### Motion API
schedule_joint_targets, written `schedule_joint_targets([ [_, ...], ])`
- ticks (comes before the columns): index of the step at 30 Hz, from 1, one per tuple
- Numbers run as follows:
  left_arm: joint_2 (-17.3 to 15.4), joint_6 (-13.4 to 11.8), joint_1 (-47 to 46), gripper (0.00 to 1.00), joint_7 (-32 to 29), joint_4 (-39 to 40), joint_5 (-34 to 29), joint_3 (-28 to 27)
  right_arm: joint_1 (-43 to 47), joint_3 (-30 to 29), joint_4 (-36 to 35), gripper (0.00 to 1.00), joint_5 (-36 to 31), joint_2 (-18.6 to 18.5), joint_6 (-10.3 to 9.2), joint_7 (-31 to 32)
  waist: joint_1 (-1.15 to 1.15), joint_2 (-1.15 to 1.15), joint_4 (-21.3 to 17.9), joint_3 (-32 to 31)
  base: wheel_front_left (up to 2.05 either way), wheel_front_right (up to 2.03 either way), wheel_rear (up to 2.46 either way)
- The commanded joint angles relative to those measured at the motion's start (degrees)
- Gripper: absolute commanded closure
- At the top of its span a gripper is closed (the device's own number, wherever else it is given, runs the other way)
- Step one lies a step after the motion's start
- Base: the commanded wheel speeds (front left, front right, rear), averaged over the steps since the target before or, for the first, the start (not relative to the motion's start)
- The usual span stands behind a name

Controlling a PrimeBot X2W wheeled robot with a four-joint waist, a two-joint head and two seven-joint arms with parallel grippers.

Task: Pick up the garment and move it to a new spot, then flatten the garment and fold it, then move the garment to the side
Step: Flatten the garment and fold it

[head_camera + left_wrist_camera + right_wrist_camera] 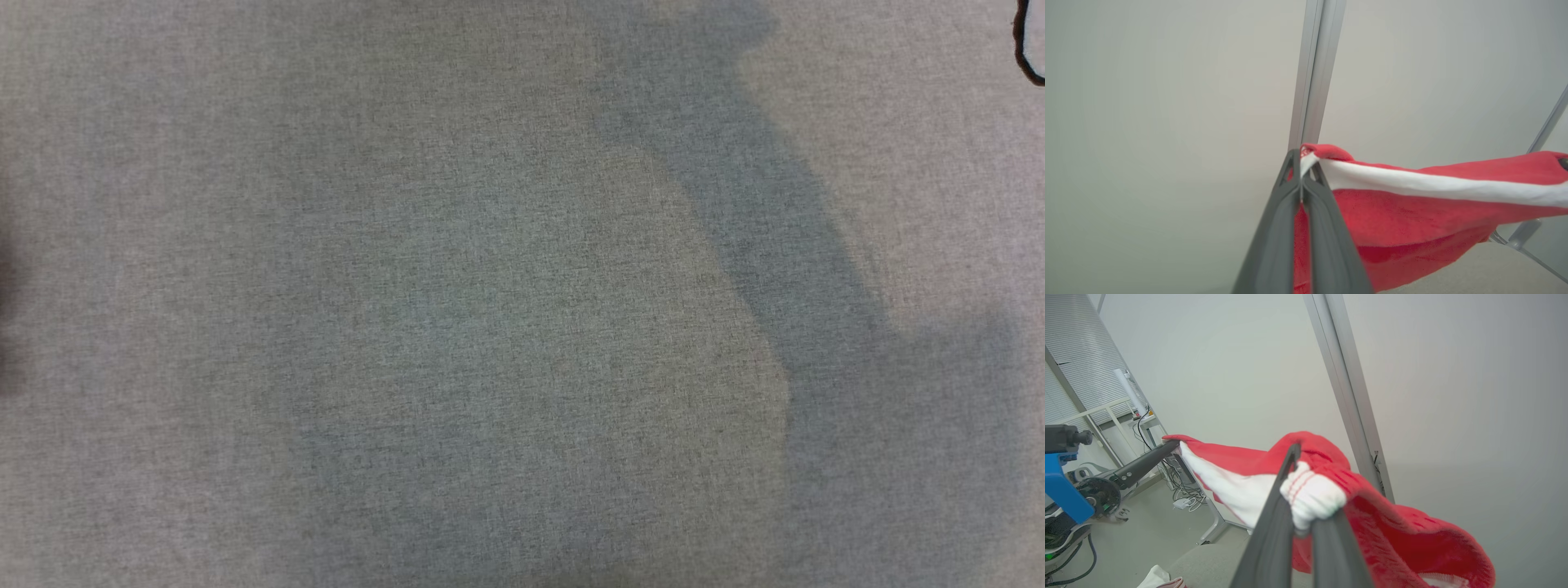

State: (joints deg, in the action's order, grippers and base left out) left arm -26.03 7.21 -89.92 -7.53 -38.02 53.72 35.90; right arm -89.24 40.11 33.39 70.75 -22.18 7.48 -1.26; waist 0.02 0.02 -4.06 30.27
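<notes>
The garment (1412, 212) is red fleece with a white band. It hangs stretched in the air between my two grippers. In the left wrist view my left gripper (1301, 157) is shut on one end of it. In the right wrist view my right gripper (1302, 477) is shut on the garment (1384, 531) at a bunched white cuff, with red cloth drooping to the right. The left gripper (1173, 444) also appears there at the left, pinching the far end. The grey cloth table top (457, 310) in the head view carries only broad shadows.
A metal frame post (1314, 73) stands close ahead against a pale wall (1453, 375). Beyond the table's edge (1208, 563) are floor cables (1184, 498); a small white cloth (1153, 577) lies on the table. A black cable (1030, 49) loops at the table's far right.
</notes>
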Motion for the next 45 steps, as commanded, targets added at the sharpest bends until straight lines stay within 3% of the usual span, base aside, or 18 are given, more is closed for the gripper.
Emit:
schedule_joint_targets([
  [1, 0.2, 0.4, -0.5, 1.0, 1.1, 0.3, -0.2, 0.5, -0.2, 0.4, -0.3, 1.0, 0.3, -0.1, 0.03, -1.1, -0.02, -0.02, 0.1, 0.0, 0.0, 0.0, 0.0],
  [5, -1.0, 0.4, 4.5, 1.0, 4.0, 1.5, 0.9, 5.2, 4.9, 4.2, -2.0, 1.0, 2.2, -0.9, 0.03, -4.0, -0.02, -0.02, 0.4, -1.0, 0.0, 0.0, 0.0],
  [12, -6.1, 0.3, 20.2, 1.0, 4.1, 3.9, 5.8, 13.1, 18.8, 12.9, -4.7, 1.0, 6.6, -3.4, 0.03, -6.0, -0.02, -0.02, 1.0, -3.8, 0.0, 0.0, 0.0],
  [19, -14.0, 0.3, 35.2, 1.0, -2.6, 10.4, 14.4, 18.9, 32.1, 22.5, -7.3, 1.0, 10.2, -7.0, 0.03, -2.4, -0.02, -0.02, 1.6, -9.7, 0.0, 0.0, 0.0],
  [25, -21.0, -0.1, 44.7, 1.0, -10.2, 18.6, 20.8, 21.8, 41.6, 26.9, -11.2, 1.0, 13.7, -10.2, 0.02, -0.9, -0.02, -0.02, 1.8, -16.6, 0.0, 0.0, 0.0],
  [31, -28.3, -3.6, 53.1, 1.0, -18.4, 31.6, 27.2, 24.9, 50.2, 31.0, -18.4, 1.0, 17.4, -14.5, 0.02, 6.4, -0.02, -0.02, 1.3, -22.4, 0.0, 0.0, 0.0],
  [39, -39.2, -11.2, 60.5, 1.0, -25.0, 50.4, 33.7, 27.5, 57.4, 32.8, -30.2, 1.0, 19.9, -23.0, 0.02, 19.7, -0.02, -0.02, -0.3, -25.9, 0.0, 0.0, 0.0],
  [42, -42.3, -13.3, 61.2, 1.0, -25.3, 54.2, 35.2, 26.7, 57.0, 32.9, -32.4, 1.0, 21.0, -24.8, 0.02, 21.7, -0.02, -0.02, -1.1, -26.0, 0.0, 0.0, 0.0],
  [45, -43.1, -14.1, 59.4, 1.0, -26.5, 55.7, 36.4, 25.8, 54.7, 32.1, -32.7, 1.0, 22.4, -25.2, 0.02, 23.1, -0.02, -0.02, -1.9, -25.5, 0.0, 0.0, 0.0],
])
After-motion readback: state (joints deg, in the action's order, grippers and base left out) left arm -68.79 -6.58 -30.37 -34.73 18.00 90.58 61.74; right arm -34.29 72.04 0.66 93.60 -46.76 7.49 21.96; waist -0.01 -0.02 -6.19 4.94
